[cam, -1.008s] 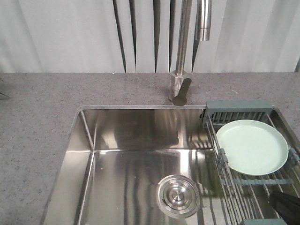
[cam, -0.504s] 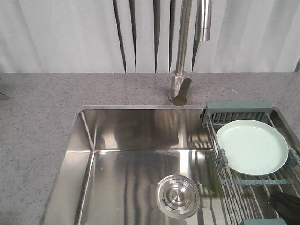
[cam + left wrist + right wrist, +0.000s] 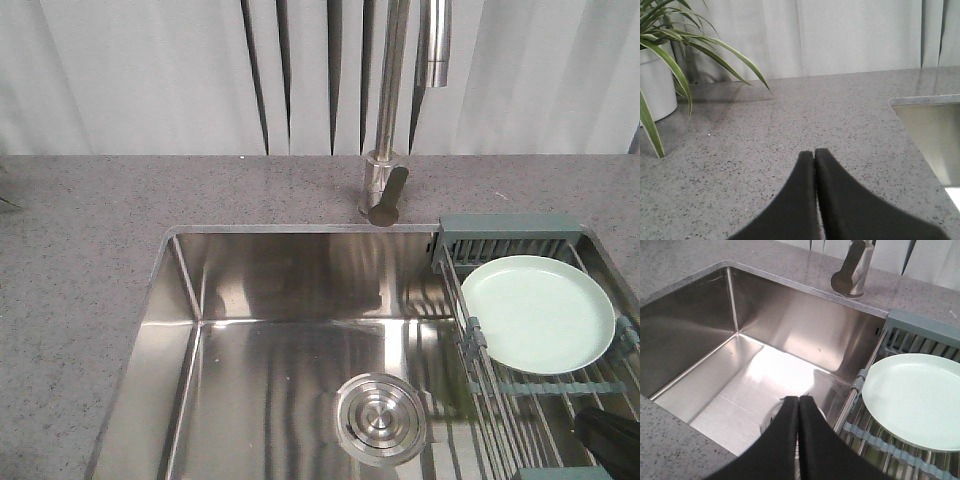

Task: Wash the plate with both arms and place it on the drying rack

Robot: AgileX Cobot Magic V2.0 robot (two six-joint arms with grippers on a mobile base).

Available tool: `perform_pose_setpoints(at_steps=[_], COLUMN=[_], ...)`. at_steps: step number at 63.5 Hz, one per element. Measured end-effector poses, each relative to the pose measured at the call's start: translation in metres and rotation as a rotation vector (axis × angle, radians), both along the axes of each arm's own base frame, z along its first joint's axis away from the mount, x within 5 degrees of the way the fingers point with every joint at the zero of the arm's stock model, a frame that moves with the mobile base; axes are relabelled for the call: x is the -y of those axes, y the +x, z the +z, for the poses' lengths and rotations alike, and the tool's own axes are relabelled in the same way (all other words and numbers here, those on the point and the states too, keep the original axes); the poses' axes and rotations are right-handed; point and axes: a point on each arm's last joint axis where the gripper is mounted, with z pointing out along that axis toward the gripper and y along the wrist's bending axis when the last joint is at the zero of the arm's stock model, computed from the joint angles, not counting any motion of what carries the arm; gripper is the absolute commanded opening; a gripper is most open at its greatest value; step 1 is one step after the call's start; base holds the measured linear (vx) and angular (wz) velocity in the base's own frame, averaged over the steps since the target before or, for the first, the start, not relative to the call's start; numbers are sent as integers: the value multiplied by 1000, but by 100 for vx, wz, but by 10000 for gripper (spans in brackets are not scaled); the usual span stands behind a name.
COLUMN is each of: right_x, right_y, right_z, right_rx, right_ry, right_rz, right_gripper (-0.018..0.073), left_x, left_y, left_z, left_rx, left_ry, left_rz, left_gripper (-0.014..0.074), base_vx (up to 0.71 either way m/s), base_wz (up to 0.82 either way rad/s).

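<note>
We see the plate (image 3: pixel 538 313) lying flat on the wires of the drying rack (image 3: pixel 510 238), which spans the right end of the sink (image 3: pixel 190 300). The faucet (image 3: pixel 385 190) stands on the grey tabletop (image 3: pixel 90 230) behind the sink, and the round drain (image 3: pixel 380 418) sits near the front. Our left hand (image 3: pixel 814 156) hovers over the tabletop, fingers pressed together, a potted plant (image 3: pixel 660 65) at far left. Our right hand (image 3: pixel 798 401), also pressed together and empty, hangs above the rack, in front of the plate.
</note>
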Motion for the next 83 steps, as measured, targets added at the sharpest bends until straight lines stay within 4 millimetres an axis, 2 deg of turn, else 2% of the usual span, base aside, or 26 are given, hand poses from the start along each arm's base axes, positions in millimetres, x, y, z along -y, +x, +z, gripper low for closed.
perform_pose_setpoints(at_steps=[21,30,39,45,52,62,83], right_x=[0,4,17,26,32,38,41], right_y=[0,-4,-2,-4,-8,-8,-6], right_z=[0,-4,-23,-44,-61,-76,-59], right_rx=[1,20,62,85,117,180,401], right_ry=[-3,-62,27,107,154,171,205], right_rz=[1,-20,-220,-351,-437,-504,-507], right_gripper=[-4,-4,-4,-4,-4,-4,-4], left_x=[0,0,0,0,0,0,0], left_y=[0,0,0,0,0,0,0], left_z=[0,0,0,-1,-1,-1,-1], left_rx=[0,-1,-2,-7,-8,-8,-10], left_ry=[0,0,0,-1,-1,-1,-1], left_rz=[0,0,0,1,1,1,1], left_gripper=[-6,-6,-6,-6,-6,-6,-6], base_vx=[0,0,0,0,0,0,0], base_wz=[0,0,0,0,0,0,0])
